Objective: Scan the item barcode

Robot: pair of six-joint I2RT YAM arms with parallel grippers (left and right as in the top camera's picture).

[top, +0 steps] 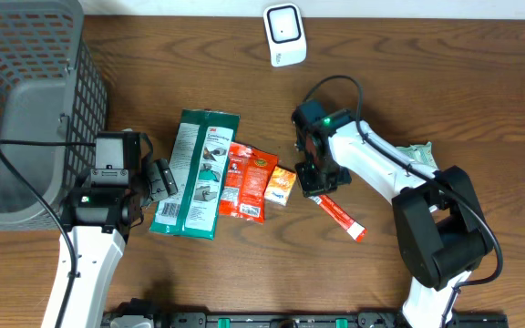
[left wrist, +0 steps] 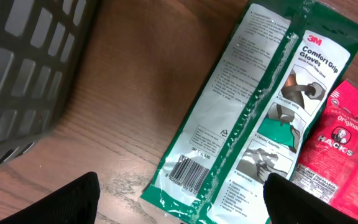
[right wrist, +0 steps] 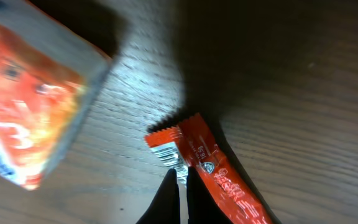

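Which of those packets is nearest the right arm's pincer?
The long, thin red stick packet: the right gripper is shut just above its barcode end. The green gloves pack and red Hacks pouch lie farther off.

A grey mesh basket (top: pixel 85 87) fills the upper left of the frame on the wooden tabletop (top: pixel 445 82). At centre a green glove package (top: pixel 196 173) lies flat. A red Hacks packet (top: pixel 235 178) and a small orange box (top: pixel 282 185) lie side by side to its right.

A wooden table (top: pixel 427 91) bears basket (top: pixel 25 109), scanner (top: pixel 284 35), green glove pack (top: pixel 194 173), red pouch (top: pixel 247 182), orange box (top: pixel 282 185), red sachet (top: pixel 340 216).
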